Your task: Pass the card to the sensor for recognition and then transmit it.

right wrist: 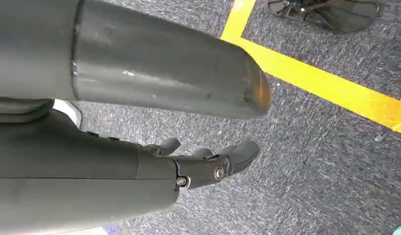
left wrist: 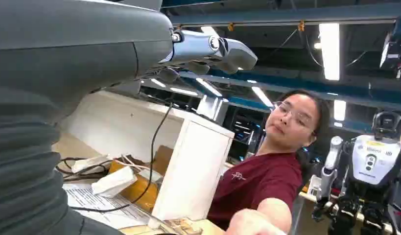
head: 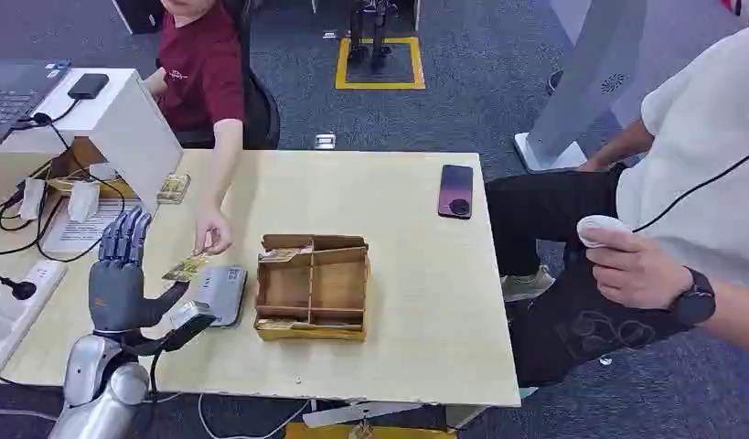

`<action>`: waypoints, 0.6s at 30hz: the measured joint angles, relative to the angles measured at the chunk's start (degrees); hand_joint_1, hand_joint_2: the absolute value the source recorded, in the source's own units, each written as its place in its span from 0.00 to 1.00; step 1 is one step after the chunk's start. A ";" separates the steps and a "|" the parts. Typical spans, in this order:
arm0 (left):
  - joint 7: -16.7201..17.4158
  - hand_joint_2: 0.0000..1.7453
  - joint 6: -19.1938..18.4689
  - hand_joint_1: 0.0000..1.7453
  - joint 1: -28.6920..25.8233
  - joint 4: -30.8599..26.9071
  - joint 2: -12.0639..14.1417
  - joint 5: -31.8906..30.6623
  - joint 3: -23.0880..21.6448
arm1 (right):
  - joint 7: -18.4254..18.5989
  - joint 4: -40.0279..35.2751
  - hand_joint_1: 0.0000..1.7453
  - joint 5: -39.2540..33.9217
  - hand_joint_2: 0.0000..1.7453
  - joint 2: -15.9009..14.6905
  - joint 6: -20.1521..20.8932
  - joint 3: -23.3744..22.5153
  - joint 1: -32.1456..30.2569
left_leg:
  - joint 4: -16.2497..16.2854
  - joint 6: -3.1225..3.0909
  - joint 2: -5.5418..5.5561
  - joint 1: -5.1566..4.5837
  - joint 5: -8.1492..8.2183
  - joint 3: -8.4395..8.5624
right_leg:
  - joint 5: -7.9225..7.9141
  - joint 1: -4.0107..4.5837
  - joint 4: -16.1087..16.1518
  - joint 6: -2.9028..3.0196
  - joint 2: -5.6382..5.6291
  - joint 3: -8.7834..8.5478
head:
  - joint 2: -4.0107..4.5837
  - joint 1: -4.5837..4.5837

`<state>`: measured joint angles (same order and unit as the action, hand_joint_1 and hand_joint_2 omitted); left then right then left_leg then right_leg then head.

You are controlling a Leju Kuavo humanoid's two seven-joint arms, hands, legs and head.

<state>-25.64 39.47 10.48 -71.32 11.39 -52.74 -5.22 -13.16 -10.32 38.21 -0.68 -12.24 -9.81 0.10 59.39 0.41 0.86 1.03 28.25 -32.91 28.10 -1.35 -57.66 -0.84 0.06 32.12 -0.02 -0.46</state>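
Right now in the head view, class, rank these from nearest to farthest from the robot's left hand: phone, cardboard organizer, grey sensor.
From the left hand:
1. Grey sensor, just beside the hand.
2. Cardboard organizer, mid-table, past the sensor.
3. Phone, near the table's far right edge.

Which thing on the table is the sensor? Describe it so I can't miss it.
On the wooden table, find the cardboard tray near the middle. The sensor lies flat just left of it: a small grey box, beside the raised left hand.
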 joint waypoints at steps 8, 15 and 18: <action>-0.09 1.00 -0.11 0.75 0.00 0.00 0.04 0.91 0.00 | 0.00 0.00 0.00 0.37 0.00 0.00 -0.31 -0.13 0.01 | 0.00 0.00 0.00 0.00 0.00 0.00 | 0.00 0.00 0.00 0.00 0.00 0.00 | 0.00 0.00; -0.24 1.00 -0.26 1.00 0.00 0.00 0.04 2.01 0.00 | 0.00 0.00 0.00 0.72 0.00 -0.02 -0.35 -0.46 0.03 | 0.00 0.00 0.00 0.00 0.00 0.00 | 0.00 0.00 0.00 0.00 0.00 0.00 | 0.00 0.00; -0.72 1.00 -0.28 1.00 0.00 0.00 0.11 2.38 0.00 | 0.00 0.00 0.00 0.83 0.00 -0.02 -0.35 -0.63 0.05 | 0.00 0.00 0.00 0.00 0.00 0.00 | 0.00 0.00 0.00 0.00 0.00 0.00 | 0.00 0.00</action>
<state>-26.36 39.19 10.49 -71.32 11.50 -50.36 -5.22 -13.16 -10.32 39.04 -0.70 -12.59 -10.45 0.15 59.39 0.41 0.86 1.03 28.25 -32.91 28.10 -1.35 -57.66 -0.84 0.06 32.12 -0.02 -0.46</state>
